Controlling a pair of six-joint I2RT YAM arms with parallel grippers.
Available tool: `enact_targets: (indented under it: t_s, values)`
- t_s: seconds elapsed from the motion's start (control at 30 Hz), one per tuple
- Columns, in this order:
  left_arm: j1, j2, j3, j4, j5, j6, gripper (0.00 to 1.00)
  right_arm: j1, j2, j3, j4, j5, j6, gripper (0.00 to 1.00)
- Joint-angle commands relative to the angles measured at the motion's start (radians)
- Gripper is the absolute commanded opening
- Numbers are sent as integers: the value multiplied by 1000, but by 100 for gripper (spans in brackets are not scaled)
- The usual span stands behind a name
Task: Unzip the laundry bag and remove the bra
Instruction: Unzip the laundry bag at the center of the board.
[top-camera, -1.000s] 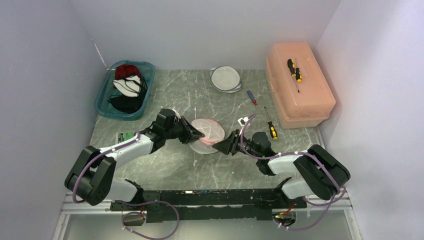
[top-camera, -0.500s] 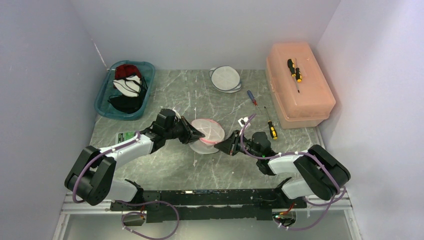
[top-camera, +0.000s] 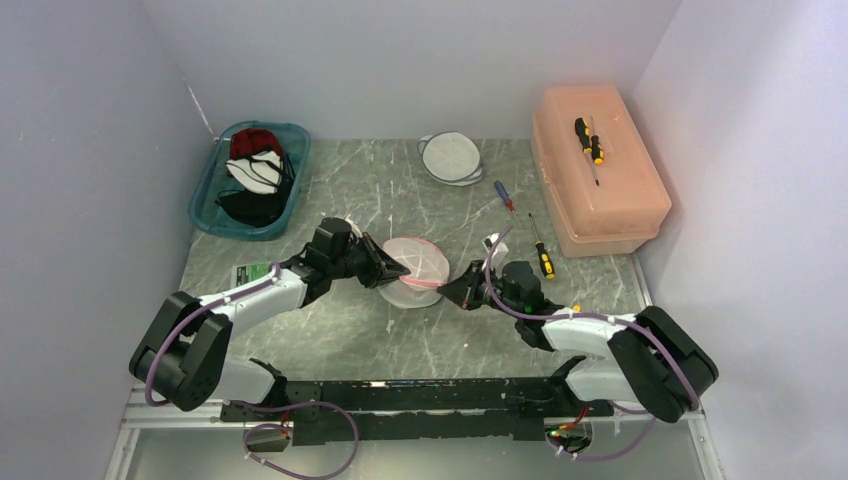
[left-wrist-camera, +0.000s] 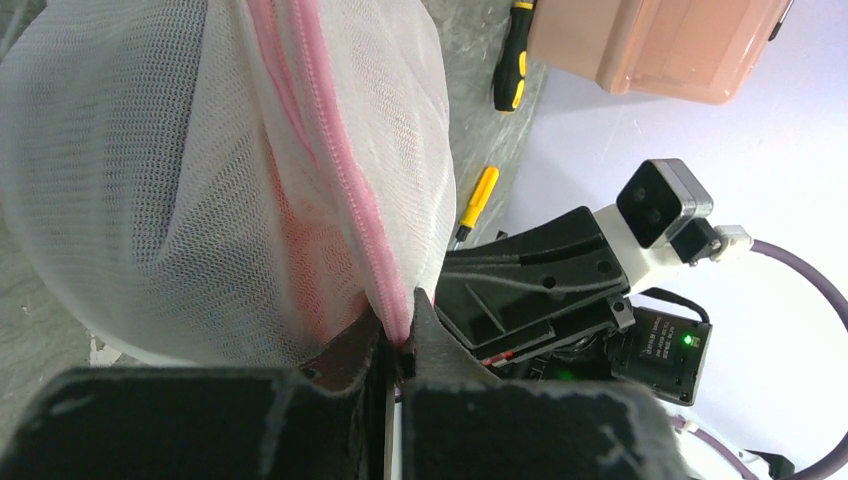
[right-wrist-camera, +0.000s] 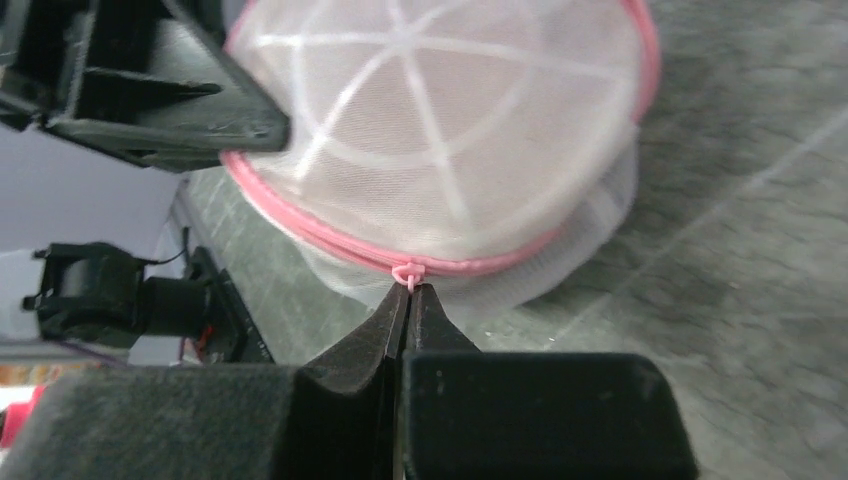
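Observation:
The laundry bag (top-camera: 414, 262) is a round white mesh pouch with a pink zipper (left-wrist-camera: 330, 150), lying mid-table between both arms. My left gripper (top-camera: 390, 268) is shut on the bag's left edge; in the left wrist view its jaws (left-wrist-camera: 400, 338) pinch the pink zipper seam. My right gripper (top-camera: 463, 291) is shut at the bag's right edge, its tips (right-wrist-camera: 408, 291) nipping the small pink zipper pull (right-wrist-camera: 406, 272). The zipper looks closed along the bag (right-wrist-camera: 440, 120). A reddish tint shows through the mesh (left-wrist-camera: 300, 230); the bra itself is hidden.
A teal bin (top-camera: 215, 195) of dark and white garments sits at the back left. Another round white pouch (top-camera: 450, 157) lies at the back. An orange toolbox (top-camera: 610, 200) carrying two screwdrivers (top-camera: 590, 140) stands right, with two screwdrivers (top-camera: 541, 257) beside it.
The right gripper has closed from part open onto the zipper pull, and the right arm has drawn back slightly away from the bag. The left gripper has kept its hold.

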Motion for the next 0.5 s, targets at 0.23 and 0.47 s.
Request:
enact_targets:
  t_s: [0.23, 0.47]
  values:
    - [2, -21, 23, -20, 34, 82, 3, -5, -132, 77, -386, 337, -62, 0]
    - [1, -25, 29, -34, 55, 116, 3, -5, -125, 101, -442, 380, -68, 0]
